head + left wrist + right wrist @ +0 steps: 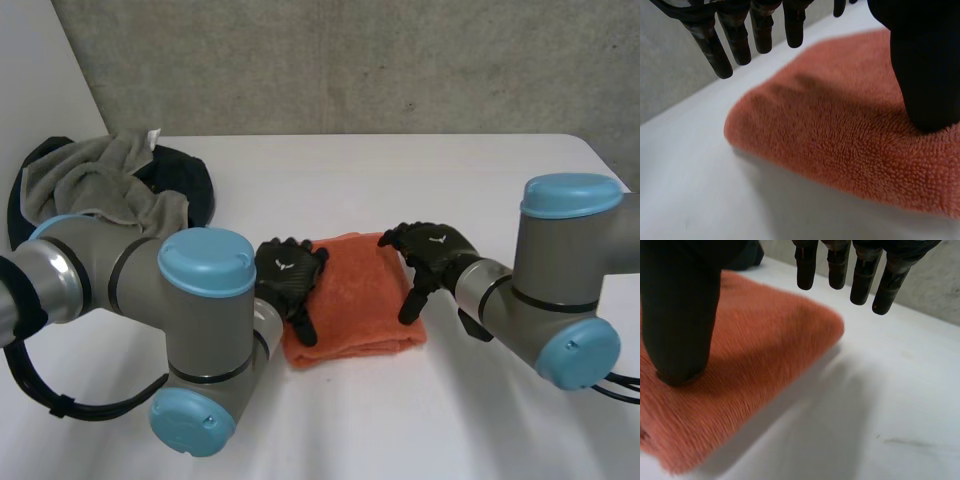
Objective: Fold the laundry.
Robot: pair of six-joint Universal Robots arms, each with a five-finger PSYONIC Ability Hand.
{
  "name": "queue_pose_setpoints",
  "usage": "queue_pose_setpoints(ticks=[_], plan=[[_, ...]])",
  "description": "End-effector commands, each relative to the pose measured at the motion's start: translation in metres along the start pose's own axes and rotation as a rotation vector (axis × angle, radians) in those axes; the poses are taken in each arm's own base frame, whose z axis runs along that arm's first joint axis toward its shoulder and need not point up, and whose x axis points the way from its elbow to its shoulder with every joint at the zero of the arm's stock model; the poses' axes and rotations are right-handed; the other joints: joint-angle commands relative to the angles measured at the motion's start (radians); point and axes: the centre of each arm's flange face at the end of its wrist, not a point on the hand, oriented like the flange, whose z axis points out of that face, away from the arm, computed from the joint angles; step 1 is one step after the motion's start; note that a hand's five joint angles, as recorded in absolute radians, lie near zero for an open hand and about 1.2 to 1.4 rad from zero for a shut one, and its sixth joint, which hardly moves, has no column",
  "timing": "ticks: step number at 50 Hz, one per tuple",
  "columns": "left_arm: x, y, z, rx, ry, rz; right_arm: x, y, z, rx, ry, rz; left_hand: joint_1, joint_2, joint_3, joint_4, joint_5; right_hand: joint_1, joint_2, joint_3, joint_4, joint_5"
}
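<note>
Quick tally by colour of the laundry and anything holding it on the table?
Orange towel, folded: 1
Grey cloth, one heap: 1
Dark container under the grey cloth: 1
Total: 3

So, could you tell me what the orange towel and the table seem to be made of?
The orange towel looks like terry cloth: matte, with a fuzzy looped pile. The table looks like smooth white laminate or painted board, faintly glossy; the exact material is unclear.
</note>
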Motion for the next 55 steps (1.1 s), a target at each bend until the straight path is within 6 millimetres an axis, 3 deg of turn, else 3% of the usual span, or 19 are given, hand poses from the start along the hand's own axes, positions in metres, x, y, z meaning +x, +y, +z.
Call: queue_pose_setpoints(ticks=[1,5,10,19,24,29,34,44,55], plan=[[-0.003,0.014,0.0,-0.075,-0.01,0.016,-0.001,0.02,0.016,-0.075,-0.014,-0.044,-0.002,-0.016,-0.023,-0.016,-0.034,0.038,0.02,0.028,0.009,0.0],[-0.003,0.012,0.0,-0.067,-0.008,0.041,0.001,0.024,0.017,-0.103,-0.007,-0.129,-0.008,-0.021,-0.029,-0.022,-0.04,0.056,0.038,0.045,0.026,0.018],[-0.005,0.004,0.0,-0.042,-0.002,0.096,0.007,0.011,0.008,-0.073,0.034,-0.157,-0.014,-0.027,-0.035,-0.028,-0.046,0.079,0.061,0.069,0.05,0.041],[-0.023,-0.078,-0.024,0.221,0.115,0.099,0.014,-0.022,-0.029,0.128,0.174,-0.08,-0.002,-0.016,-0.023,-0.017,-0.034,0.035,0.017,0.025,0.006,-0.003],[-0.036,-0.098,-0.035,0.251,0.198,0.086,0.018,-0.009,-0.042,0.113,0.197,0.078,0.007,-0.007,-0.014,-0.008,-0.025,0.012,-0.006,0.001,-0.018,-0.026],[-0.042,-0.103,-0.041,0.204,0.284,0.049,0.009,0.02,-0.05,0.015,0.157,0.208,0.007,-0.007,-0.014,-0.008,-0.025,0.059,0.04,0.048,0.029,0.02],[-0.045,-0.103,-0.042,0.188,0.32,0.019,0.0,0.043,-0.044,-0.054,0.097,0.258,0.007,-0.007,-0.014,-0.008,-0.025,0.114,0.096,0.104,0.085,0.076],[-0.045,-0.1,-0.042,0.176,0.322,0.013,-0.004,0.055,-0.024,-0.083,0.046,0.319,0.004,-0.01,-0.017,-0.011,-0.028,0.249,0.231,0.239,0.22,0.211],[-0.043,-0.097,-0.042,0.167,0.326,0.01,-0.013,0.051,-0.012,-0.061,0.015,0.333,0.004,-0.01,-0.017,-0.011,-0.028,0.326,0.308,0.315,0.296,0.288]])
